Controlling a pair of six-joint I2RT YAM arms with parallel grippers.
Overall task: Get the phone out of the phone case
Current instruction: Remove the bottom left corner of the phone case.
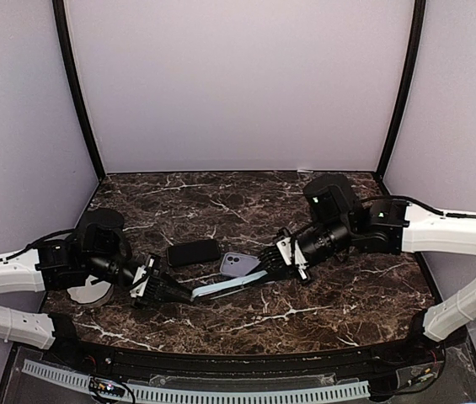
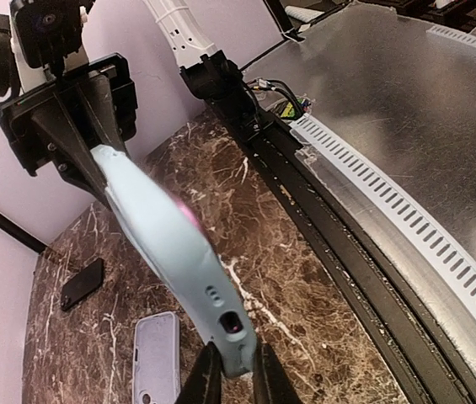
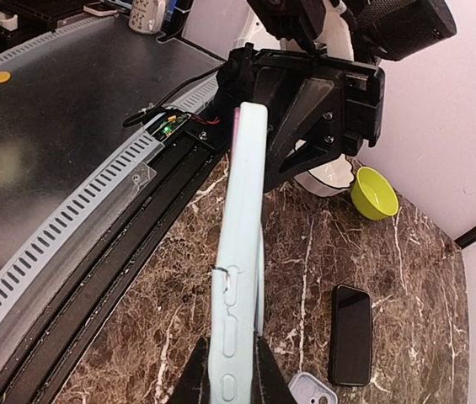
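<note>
The left jaws are clamped on one short end of the pale blue phone case (image 1: 225,287) and the right jaws are pinched tight on the opposite end, so the case hangs between them, edge up, above the table (image 1: 347,295). Just behind it on the table lie a lavender phone-shaped piece (image 1: 239,265) and, to its left, a black phone (image 1: 194,252), slightly apart.

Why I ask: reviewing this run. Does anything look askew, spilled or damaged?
Nothing is spilled or broken. The one oddity: the light blue phone case hangs edge-on above the marble table, pinched at opposite ends by the left hand and right hand. The black phone lies flat.
</note>
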